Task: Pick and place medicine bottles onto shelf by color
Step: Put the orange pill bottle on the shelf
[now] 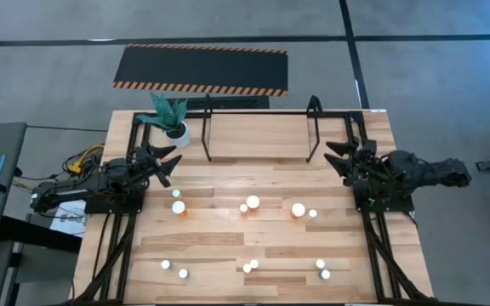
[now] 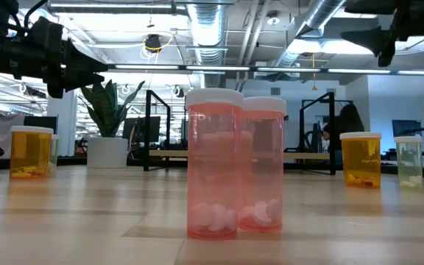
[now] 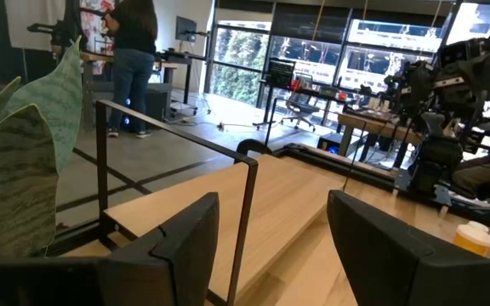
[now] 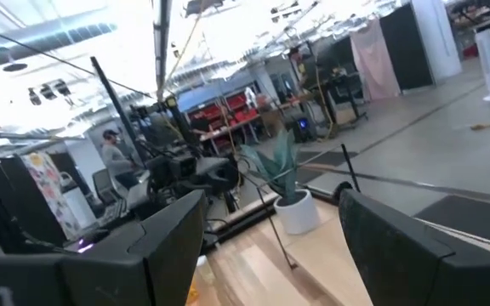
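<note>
The medicine bottles [image 1: 253, 202] are all standing upright on the table [image 1: 228, 178], their long axes vertical and their white caps facing up, in two loose rows: one running across the middle, one along the near edge. In the low view I am looking at two pinkish bottles [image 2: 214, 163] standing just beside each other, with orange ones off to either side.

The shelf [image 1: 258, 110] is sitting at the far edge of the table, its posts upright, and I am seeing no bottle on it, so I am judging the sorting not yet begun.

The orange bottle [image 1: 179, 206] at the left end of the middle row is lying toward me and slightly inward from the left gripper [image 1: 165, 161], which is hanging above the table's left side, near the potted plant [image 1: 170, 119]. Its jaws are standing apart with nothing between them, as I am seeing in the left wrist view [image 3: 270, 242].

The right gripper [image 1: 340, 160] is hovering over the right side, likewise parted and empty [image 4: 270, 238], and the small bottle [image 1: 313, 213] at the right end of that row is lying toward me and inward from it.

Each arm is about equally near to its own end of the row. I am judging the left slightly closer to its orange bottle, so it would need to come down and toward the near edge.
</note>
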Controlling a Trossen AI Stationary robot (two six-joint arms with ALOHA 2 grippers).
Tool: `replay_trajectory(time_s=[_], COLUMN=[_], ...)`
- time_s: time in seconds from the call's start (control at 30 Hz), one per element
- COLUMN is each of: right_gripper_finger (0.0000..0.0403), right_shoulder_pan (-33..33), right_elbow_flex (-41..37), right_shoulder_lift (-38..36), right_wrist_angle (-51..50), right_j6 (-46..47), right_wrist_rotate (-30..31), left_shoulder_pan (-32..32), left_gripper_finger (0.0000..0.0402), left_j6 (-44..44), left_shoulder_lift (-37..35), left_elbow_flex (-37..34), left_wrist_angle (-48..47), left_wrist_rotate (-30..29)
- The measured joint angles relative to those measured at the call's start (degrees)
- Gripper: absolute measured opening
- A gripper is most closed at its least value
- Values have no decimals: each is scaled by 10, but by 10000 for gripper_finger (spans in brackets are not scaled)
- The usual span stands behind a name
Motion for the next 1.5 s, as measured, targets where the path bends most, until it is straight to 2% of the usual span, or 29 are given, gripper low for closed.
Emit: replay_trajectory(time_s=[0.13, 0.33, 0.63, 0.9, 1.13, 1.33, 1.5], right_gripper_finger=[292, 292, 292, 292, 292, 292, 292], right_shoulder_pan=[0, 0, 0, 1, 1, 1, 2], right_elbow_flex=[41, 115, 225, 271, 294, 314, 316], right_shoulder_lift=[46, 132, 255, 379, 469, 523, 545], right_wrist_angle=[-23, -129, -316, -370, -387, -431, -433], right_j6=[25, 131, 346, 507, 542, 501, 411], right_wrist_rotate=[8, 32, 39, 30, -38, -79, -150], left_shoulder_pan=[0, 0, 0, 0, 0, 0, 0], left_gripper_finger=[208, 208, 208, 208, 208, 208, 208], left_j6=[0, 0, 0, 0, 0, 0, 0], left_shoulder_lift=[0, 0, 0, 0, 0, 0, 0], left_elbow_flex=[0, 0, 0, 0, 0, 0, 0], left_wrist_angle=[0, 0, 0, 0, 0, 0, 0], left_wrist_rotate=[0, 0, 0, 0, 0, 0, 0])
